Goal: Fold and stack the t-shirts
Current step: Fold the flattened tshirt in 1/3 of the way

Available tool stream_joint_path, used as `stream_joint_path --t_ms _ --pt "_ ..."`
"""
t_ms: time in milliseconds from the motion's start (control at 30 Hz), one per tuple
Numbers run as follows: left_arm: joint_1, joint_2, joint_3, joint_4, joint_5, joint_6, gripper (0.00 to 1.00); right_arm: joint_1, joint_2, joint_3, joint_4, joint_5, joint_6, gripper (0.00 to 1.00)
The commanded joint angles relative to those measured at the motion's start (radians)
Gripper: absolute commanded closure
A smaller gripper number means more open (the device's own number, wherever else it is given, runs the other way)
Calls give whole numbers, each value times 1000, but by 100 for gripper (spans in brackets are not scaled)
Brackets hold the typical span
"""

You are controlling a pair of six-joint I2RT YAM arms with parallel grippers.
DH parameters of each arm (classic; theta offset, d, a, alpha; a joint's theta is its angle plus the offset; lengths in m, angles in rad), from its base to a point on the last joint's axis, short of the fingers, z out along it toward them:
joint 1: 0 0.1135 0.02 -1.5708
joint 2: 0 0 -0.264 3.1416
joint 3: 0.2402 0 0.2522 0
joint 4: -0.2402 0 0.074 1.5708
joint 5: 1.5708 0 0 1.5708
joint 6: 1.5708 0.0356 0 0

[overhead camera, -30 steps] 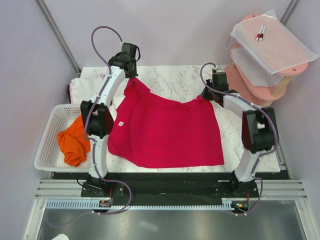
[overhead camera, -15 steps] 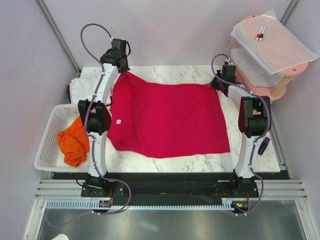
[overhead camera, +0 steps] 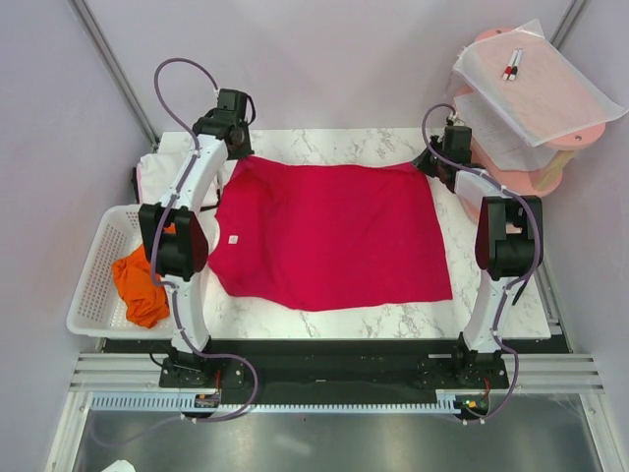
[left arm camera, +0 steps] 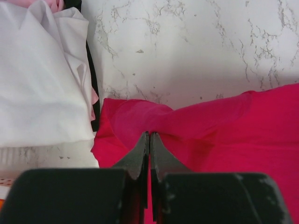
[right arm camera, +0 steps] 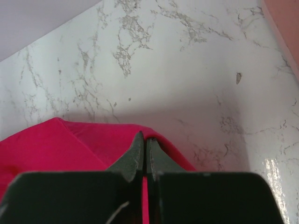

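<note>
- White mesh basket [overhead camera: 96,251] sits at the left edge of the marble table [overhead camera: 344,146].
- Pink tiered shelf [overhead camera: 516,177] stands far right.
- It carries translucent sheets [overhead camera: 550,93], with two pens [overhead camera: 512,65] on top.

Crimson-red t-shirt [overhead camera: 329,231]: spread nearly flat across the centre of the top view, upper edge straight, with a small white label near its left edge. White t-shirt [overhead camera: 157,175]: folded at upper left, just beside the red one's upper-left corner. Orange t-shirt [overhead camera: 138,283]: bunched in a heap at mid-left.
</note>
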Motion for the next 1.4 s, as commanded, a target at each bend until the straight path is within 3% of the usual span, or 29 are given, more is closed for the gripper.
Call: stream_joint_path --t_ms 0,400,967,1167,1267,1333,1367 --pt "-3 -169 -92 34 11 -37 98 -6 -83 4 -20 -47 11 100" --pt "-30 -268 -321 -22 8 -79 98 -4 -95 -25 -201 -35 -26 100" --pt "-47 -456 -464 -139 15 -102 98 -47 -89 -36 -243 -32 -38 100" --pt "-50 -421 -533 -194 8 -114 98 -47 -58 -33 -269 -36 -36 100" --pt "-53 -398 -563 -240 -58 -140 81 -49 -46 -25 -302 -30 -39 100" --pt "-53 -398 -562 -269 -104 -163 36 -49 -37 -20 -319 -26 -46 100" --pt "-53 -399 -553 -279 -138 -172 22 -49 -35 -20 -336 -21 -49 100"
